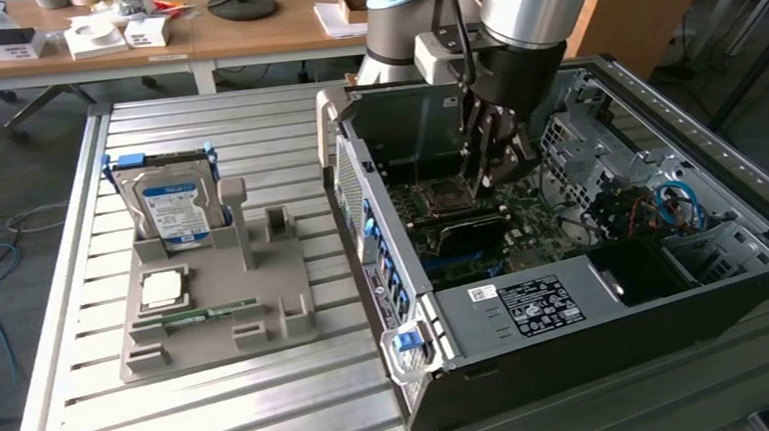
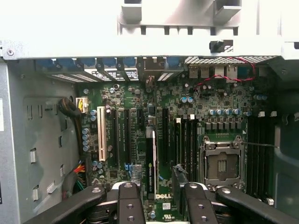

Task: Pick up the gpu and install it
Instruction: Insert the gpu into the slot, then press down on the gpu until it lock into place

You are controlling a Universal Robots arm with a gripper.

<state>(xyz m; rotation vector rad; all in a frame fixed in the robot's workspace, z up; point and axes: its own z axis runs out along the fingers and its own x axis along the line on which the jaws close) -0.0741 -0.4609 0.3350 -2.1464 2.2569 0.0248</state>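
Note:
The gpu (image 2: 150,161) is seen edge-on as a thin dark card with a green-lettered label. It stands upright in a motherboard slot beside the long black slots. In the exterior view it is the dark card (image 1: 473,232) below the processor socket, inside the open computer case (image 1: 537,306). My gripper (image 2: 161,203) hangs just above the card, open, with one black finger (image 2: 128,200) on each side of it and a clear gap to the card. The exterior view has the gripper (image 1: 496,164) reaching down into the case over the motherboard.
On the exterior view's left, a grey holder (image 1: 216,296) on the slatted metal table carries a blue-labelled hard drive (image 1: 174,203), a processor chip (image 1: 164,287) and a green memory stick (image 1: 210,313). The empty processor socket (image 2: 222,163), a white slot (image 2: 101,133) and the case walls surround the gripper.

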